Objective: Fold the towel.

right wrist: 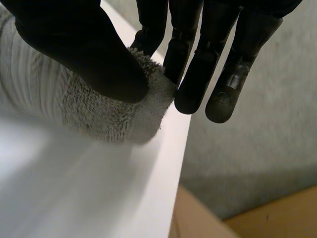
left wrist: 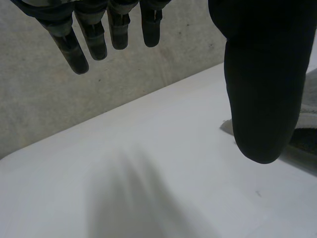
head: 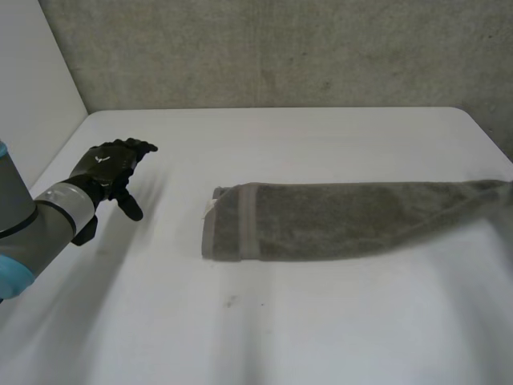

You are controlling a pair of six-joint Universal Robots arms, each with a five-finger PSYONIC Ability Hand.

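A grey-brown towel (head: pixel 345 220) lies folded into a long strip across the white table (head: pixel 280 321), its banded end near the middle and its other end reaching the table's right edge. My right hand (right wrist: pixel 89 54) pinches that right end of the towel (right wrist: pixel 104 114) between thumb and fingers, lifting it slightly at the table edge. My left hand (head: pixel 112 168) hovers above the table's left side, well apart from the towel, fingers (left wrist: pixel 94 39) straight and spread, holding nothing. A bit of the towel (left wrist: pixel 309 114) shows beside its thumb.
A grey concrete wall (head: pixel 280 48) rises behind the table. Past the table's right edge (right wrist: pixel 171 188) the floor drops away. A white panel (head: pixel 32 80) stands at the back left.
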